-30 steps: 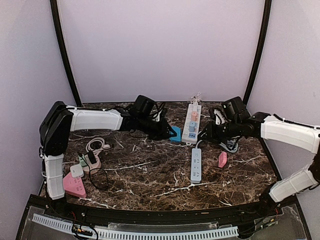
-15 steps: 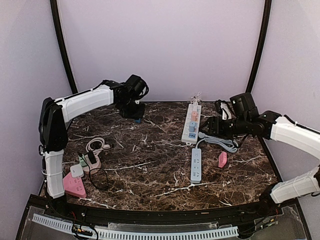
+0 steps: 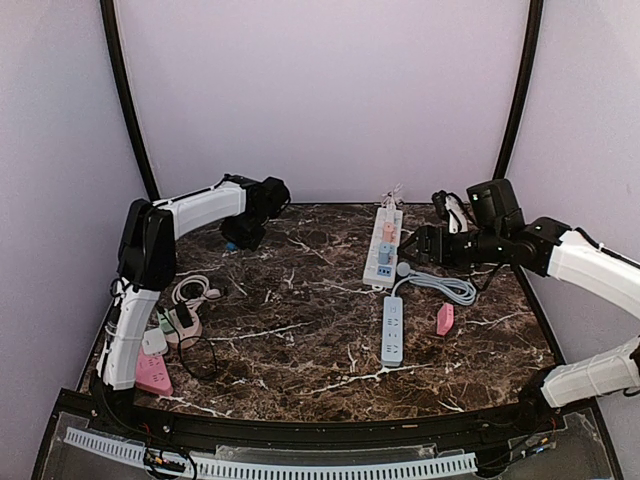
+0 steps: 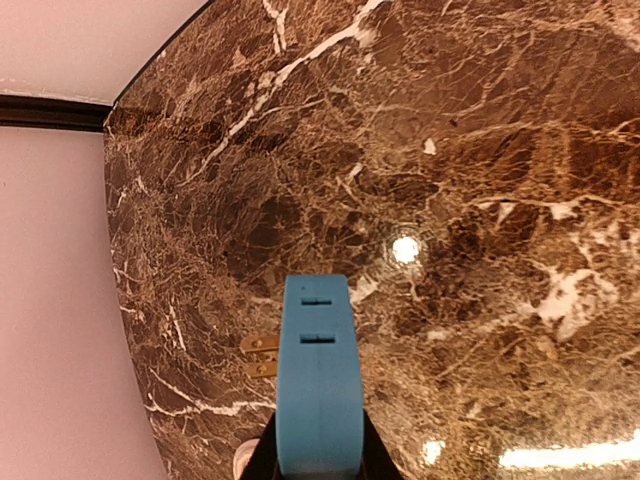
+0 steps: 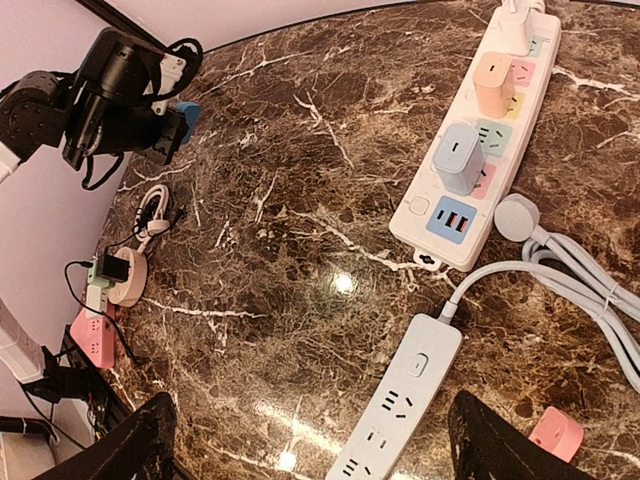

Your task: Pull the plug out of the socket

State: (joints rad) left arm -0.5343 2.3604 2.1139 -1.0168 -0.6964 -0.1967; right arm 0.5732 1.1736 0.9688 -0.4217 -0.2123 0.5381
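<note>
Over at about 10 o'clock on the marble table [image 3: 300,350], the left gripper [image 3: 242,233] is squeezed tight on the blue plug [image 4: 318,380]. The plug is out of any socket, and its two brass pins poke out sideways. The white power strip [image 5: 470,150] lies well apart from it at about 1 o'clock, with a pink plug [image 5: 492,84] and a grey-blue plug [image 5: 458,158] stuck in it. The right gripper [image 3: 418,246] hovers on the strip's 3 o'clock side with its fingers [image 5: 140,450] spread wide and nothing between them.

Pale lilac walls [image 3: 320,90] enclose a dark, white-veined marble table [image 3: 300,345].
</note>
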